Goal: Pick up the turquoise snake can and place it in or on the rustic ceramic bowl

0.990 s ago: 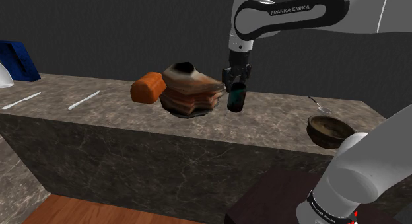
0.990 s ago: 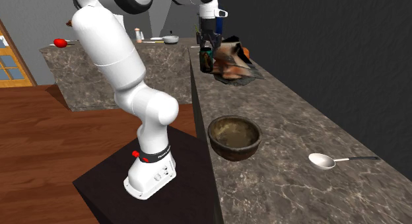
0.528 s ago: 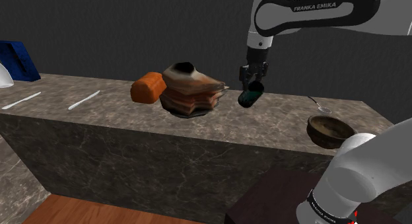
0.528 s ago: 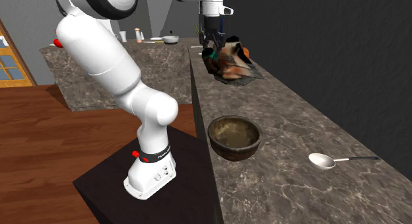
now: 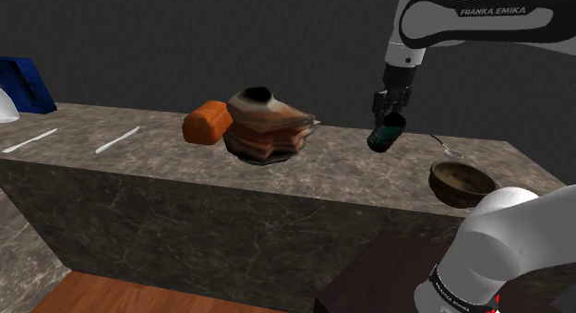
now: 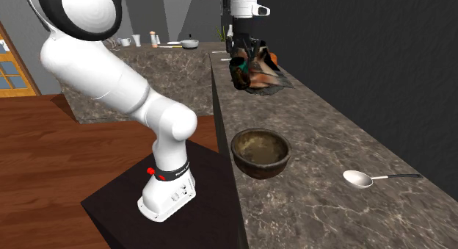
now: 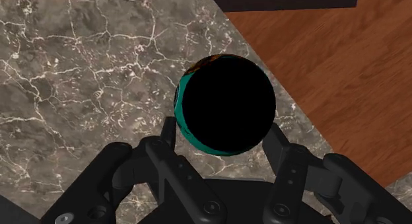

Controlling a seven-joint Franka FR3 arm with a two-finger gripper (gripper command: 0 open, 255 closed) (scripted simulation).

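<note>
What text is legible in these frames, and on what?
"FRANKA EMIKA": white lettering on the arm's upper link, in the shoulder view.
White lettering on the dark band at the arm's base: too small to read.
Turquoise can: no readable label; its end face is plain black.
Nothing else carries text.

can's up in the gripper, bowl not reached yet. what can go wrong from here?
1. The can hangs tilted in the gripper; it may swivel or slip in the clasp during the carry.
2. The bowl sits at the counter edge, and the wrist view shows the can near that edge, with wood floor beyond. A short release or a knock on the rim could send it off.
</note>
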